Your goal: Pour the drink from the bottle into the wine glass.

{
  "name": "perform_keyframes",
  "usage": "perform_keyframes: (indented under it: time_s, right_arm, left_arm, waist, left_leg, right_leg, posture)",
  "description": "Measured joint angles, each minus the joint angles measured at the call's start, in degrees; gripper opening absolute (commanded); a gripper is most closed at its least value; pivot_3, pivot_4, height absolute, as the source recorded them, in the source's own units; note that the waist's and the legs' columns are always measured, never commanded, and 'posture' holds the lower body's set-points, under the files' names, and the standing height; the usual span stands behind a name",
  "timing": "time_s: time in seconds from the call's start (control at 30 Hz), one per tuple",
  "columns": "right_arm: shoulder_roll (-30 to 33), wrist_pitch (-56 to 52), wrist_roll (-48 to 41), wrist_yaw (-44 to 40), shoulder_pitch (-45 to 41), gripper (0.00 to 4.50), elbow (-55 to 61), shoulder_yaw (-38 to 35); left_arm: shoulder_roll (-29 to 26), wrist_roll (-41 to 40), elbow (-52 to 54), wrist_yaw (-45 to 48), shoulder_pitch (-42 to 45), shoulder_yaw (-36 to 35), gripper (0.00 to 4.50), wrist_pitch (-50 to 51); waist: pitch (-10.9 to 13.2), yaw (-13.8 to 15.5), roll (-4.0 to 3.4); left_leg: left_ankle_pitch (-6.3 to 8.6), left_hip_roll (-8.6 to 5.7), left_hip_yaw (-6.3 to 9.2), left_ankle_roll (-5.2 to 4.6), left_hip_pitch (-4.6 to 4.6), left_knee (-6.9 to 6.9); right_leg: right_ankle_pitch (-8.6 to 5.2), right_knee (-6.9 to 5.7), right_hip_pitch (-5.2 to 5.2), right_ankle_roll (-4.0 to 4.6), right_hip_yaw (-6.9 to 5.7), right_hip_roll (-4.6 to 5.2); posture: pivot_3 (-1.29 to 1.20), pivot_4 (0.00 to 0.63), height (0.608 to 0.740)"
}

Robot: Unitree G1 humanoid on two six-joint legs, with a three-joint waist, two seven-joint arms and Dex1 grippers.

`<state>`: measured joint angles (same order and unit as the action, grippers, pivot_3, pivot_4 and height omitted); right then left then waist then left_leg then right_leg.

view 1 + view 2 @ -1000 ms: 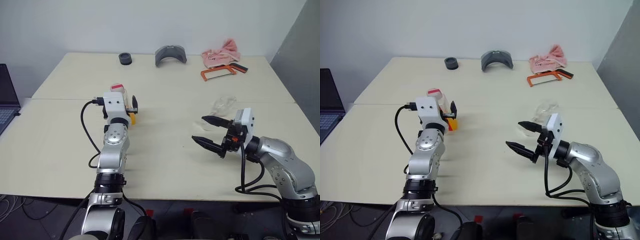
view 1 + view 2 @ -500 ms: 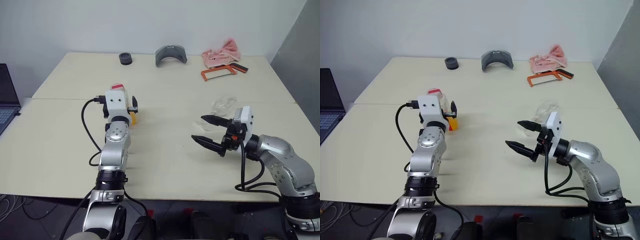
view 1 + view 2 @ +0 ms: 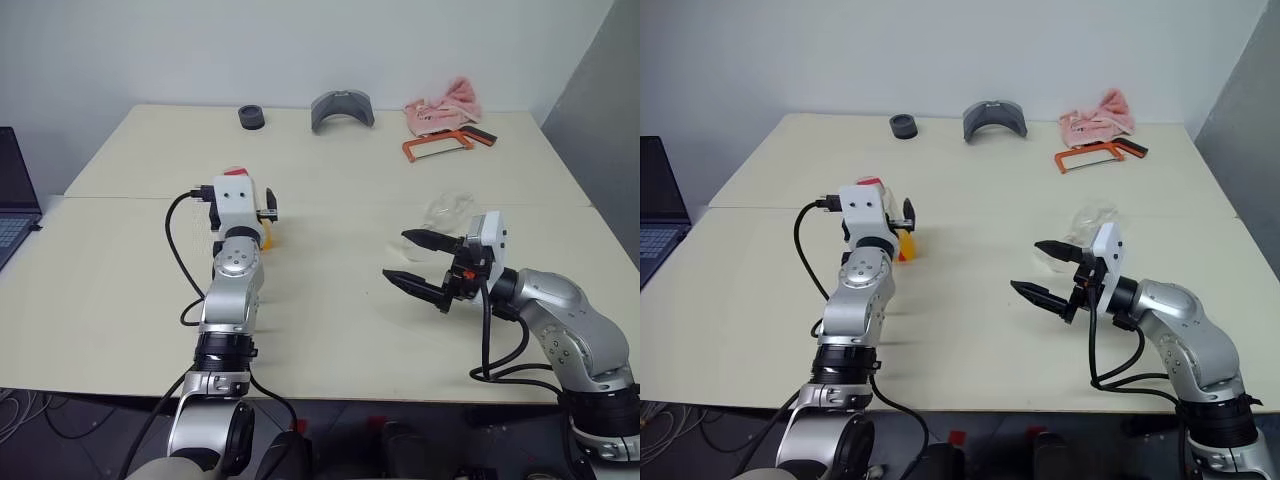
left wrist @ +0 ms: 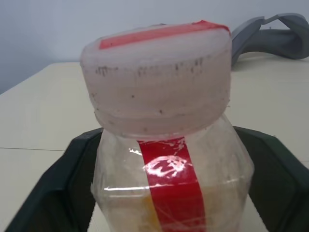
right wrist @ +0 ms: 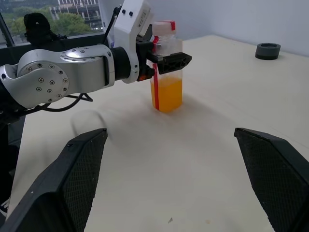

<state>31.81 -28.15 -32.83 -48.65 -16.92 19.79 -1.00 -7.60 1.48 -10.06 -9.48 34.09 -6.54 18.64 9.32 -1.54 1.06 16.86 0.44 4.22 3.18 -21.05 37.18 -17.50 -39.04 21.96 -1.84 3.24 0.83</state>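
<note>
A: Where do things stand around the bottle?

B: It stands upright on the tabletop, with the drink filling roughly its lower half. The left gripper has its fingers on either side of the bottle's upper body, just under the white cap. They flank it closely, but whether they press on the plastic yet I cannot tell. The cap looks to be on.

A: And the wine glass?

B: Well apart from the bottle, across the tabletop on the robot's right, just behind the right gripper, whose fingers are spread wide with nothing between them.

A: So the step is the grasp. How to do it well?

B: I'd judge the hold should settle on the straight wall below the shoulder, centred so the red label stripe faces the wrist camera as it does now. Thin plastic will give, so squeeze only enough to stop slipping. The cap has to come off before any pour, which probably falls to the other hand. Lift straight up, keep it upright on the way over, and don't tip until the mouth is above the bowl
</note>
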Motion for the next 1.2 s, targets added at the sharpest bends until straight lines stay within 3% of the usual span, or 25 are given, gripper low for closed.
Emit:
perform_keyframes:
  time_s: [0.17, 0.43, 0.57, 0.77, 0.93, 1.07, 1.2]
  right_arm:
    - [0.07, -0.02, 0.0, -0.01, 0.0, 4.5, 0.0, 0.0]
    - [0.26, -0.05, 0.02, -0.03, -0.05, 4.5, -0.01, 0.0]
    - [0.29, -0.04, 0.06, 0.33, -0.04, 4.5, 0.04, -0.04]
    - [0.83, -0.43, 0.01, 3.61, 2.35, 4.5, 3.41, -2.47]
    - [0.84, -5.21, -0.86, 8.86, 4.12, 4.5, 10.37, -2.4]
    - [-0.18, -11.06, -3.02, 14.99, -0.73, 4.5, 15.44, -2.09]
    - [-0.41, -13.95, -1.64, 18.03, -3.14, 4.5, 15.79, 0.99]
  left_arm:
    - [0.02, 0.36, 0.0, 0.0, -0.01, 0.08, 1.88, -0.04]
    - [-0.28, 0.11, 1.38, 0.82, -1.6, -0.41, 1.8, -0.92]
    - [-1.18, -3.08, 2.12, 6.25, -3.52, -0.67, 1.8, -3.74]
    - [-1.69, -12.95, 1.63, 26.94, -3.73, 2.36, 1.8, -6.52]
    - [-3.26, -20.15, -0.02, 47.59, -1.56, 7.62, 1.79, -5.52]
    - [-5.71, -21.69, -1.98, 62.13, 2.59, 12.66, 1.79, -6.45]
    - [-7.71, -20.34, -6.94, 70.57, 5.25, 15.39, 1.79, -10.21]
  waist:
    - [0.0, -0.02, 0.01]
    - [0.0, -0.03, 0.01]
    - [0.0, 0.05, 0.01]
    - [-0.01, 0.18, -0.02]
    - [0.0, 0.04, -0.02]
    - [0.0, -0.31, -0.03]
    - [0.0, -0.36, -0.03]
  left_leg:
    - [0.0, 0.0, 0.0, 0.0, 0.0, 0.0]
    - [-0.01, 0.0, 0.0, 0.02, -0.01, -0.01]
    - [-0.05, -0.01, 0.03, 0.09, -0.02, 0.01]
    - [-0.11, -0.13, 0.4, 0.2, -0.88, 0.67]
    - [-0.12, -0.58, 0.45, 0.18, -0.96, 0.76]
    - [-0.11, -0.71, 0.59, 0.16, -0.9, 0.75]
    - [-0.02, -0.73, 0.61, -0.03, -0.93, 0.75]
  right_leg:
    - [0.0, 0.0, 0.0, 0.0, 0.0, 0.0]
    - [0.0, 0.0, 0.01, 0.0, -0.01, 0.05]
    - [0.0, 0.0, 0.01, 0.0, -0.05, 0.12]
    - [0.0, -0.03, 0.26, 0.01, -0.79, 0.13]
    - [0.0, -0.07, 0.26, 0.0, -0.83, 0.23]
    - [0.0, -0.08, 0.24, 0.0, -0.86, 0.21]
    - [0.0, -0.08, 0.25, 0.01, -0.89, 0.19]
  posture:
    - [0.0, 0.15, 0.74]
    - [0.0, 0.15, 0.74]
    - [0.0, 0.15, 0.74]
    - [0.0, 0.15, 0.74]
    - [0.0, 0.15, 0.74]
    - [0.0, 0.15, 0.74]
    - [0.0, 0.15, 0.74]
